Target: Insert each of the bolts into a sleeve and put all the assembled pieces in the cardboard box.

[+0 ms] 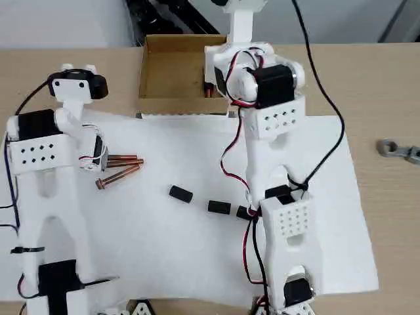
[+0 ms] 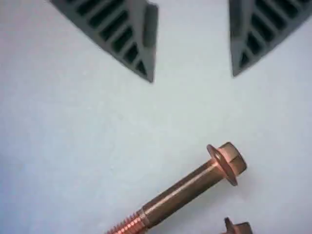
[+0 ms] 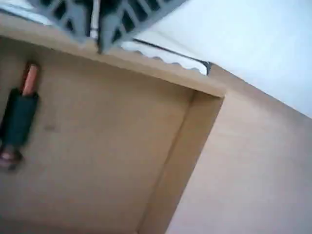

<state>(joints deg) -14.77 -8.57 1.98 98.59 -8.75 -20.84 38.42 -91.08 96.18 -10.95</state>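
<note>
A wooden table (image 1: 394, 79) carries a white sheet (image 1: 164, 262), with the cardboard box (image 1: 174, 72) just past the sheet's far edge. The left gripper (image 2: 192, 75) hangs spread wide and empty over the sheet near its left edge, close above a copper bolt (image 2: 190, 187). Black sleeves (image 1: 180, 193) lie in a row mid-sheet, well apart from the bolts. The right gripper (image 3: 100, 44) sits over the box with its jaws apparently closed on nothing. One assembled piece (image 3: 19, 122) lies on the box floor. The bolt looks stiff, small and likely slick, so it may roll. Pinching it across the smooth shank near the head seems safest.
</note>
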